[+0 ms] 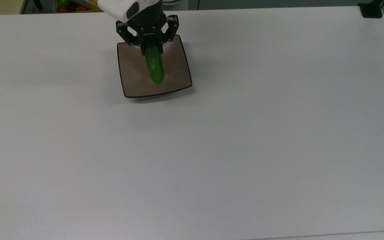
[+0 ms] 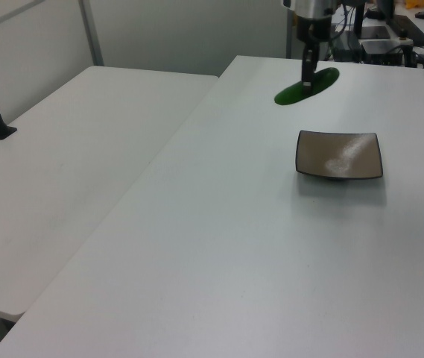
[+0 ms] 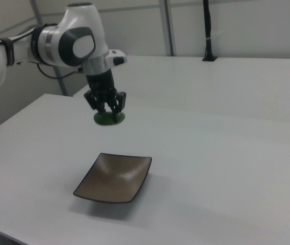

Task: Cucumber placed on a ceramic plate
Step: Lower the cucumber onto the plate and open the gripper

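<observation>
Gripper (image 1: pixel 152 50) clamped around the middle of cucumber (image 1: pixel 155 68), fingers pinching it from both sides in the top view. Cucumber carried roughly level, both ends sticking out past the fingers. In the top view, drawn over plate (image 1: pixel 135 81), near end close to plate's near edge. In the left view, cucumber (image 2: pixel 306 86) well above and behind plate (image 2: pixel 338 154), clear air between the two; gripper (image 2: pixel 307 74) pointing straight down. In the right view, cucumber (image 3: pixel 109 118) seen crosswise under gripper (image 3: pixel 106 111), raised above the far side of plate (image 3: pixel 115 177), not touching it. Plate bare: glossy brown well, thin dark rim, corners slightly upturned, sitting flat on white table (image 1: pixel 245 140). Arm (image 3: pixel 73 43), white with dark joints, reaching in from the right view's left, above and behind plate. Beyond plate's far edge in the top view, at the frame's upper left, a bin (image 1: pixel 78 6) off the table with red, green and yellow pieces in it, too small to name. Second white table (image 2: pixel 70 186) beside the first, on the far side from plate in the left view. Black clamp (image 1: pixel 371 10) at the table corner well away from plate toward the top view's right.
</observation>
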You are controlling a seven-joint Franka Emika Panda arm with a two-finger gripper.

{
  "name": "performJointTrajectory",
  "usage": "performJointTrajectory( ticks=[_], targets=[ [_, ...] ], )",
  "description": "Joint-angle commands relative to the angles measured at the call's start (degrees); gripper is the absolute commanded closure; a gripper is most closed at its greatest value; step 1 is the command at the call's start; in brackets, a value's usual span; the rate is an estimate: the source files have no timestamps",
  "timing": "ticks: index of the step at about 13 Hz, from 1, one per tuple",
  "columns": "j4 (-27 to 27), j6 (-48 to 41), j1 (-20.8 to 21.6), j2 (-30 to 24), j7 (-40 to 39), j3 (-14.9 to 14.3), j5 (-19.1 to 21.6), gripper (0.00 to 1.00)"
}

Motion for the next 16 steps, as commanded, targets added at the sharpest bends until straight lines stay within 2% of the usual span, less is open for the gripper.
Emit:
performJointTrajectory(
  ticks=[1,3,7,13,14,16],
  targets=[
    [-13.02,3.53,0.03,-5.99,-2.57,-0.32,1.72,0.81],
    [-21.11,11.6,-0.06,-9.15,-2.57,-0.32,2.42,0.81],
    [-31.22,24.09,-0.06,-10.49,-2.66,-0.41,2.34,0.81],
    [-35.19,27.2,-0.06,-9.17,-2.66,-0.41,2.34,0.8],
    [-35.2,26.67,-0.06,-8.99,-2.66,-0.41,2.25,0.75],
    [-35.11,26.06,-0.15,-8.9,-2.57,-0.41,2.25,0.51]
  ],
)
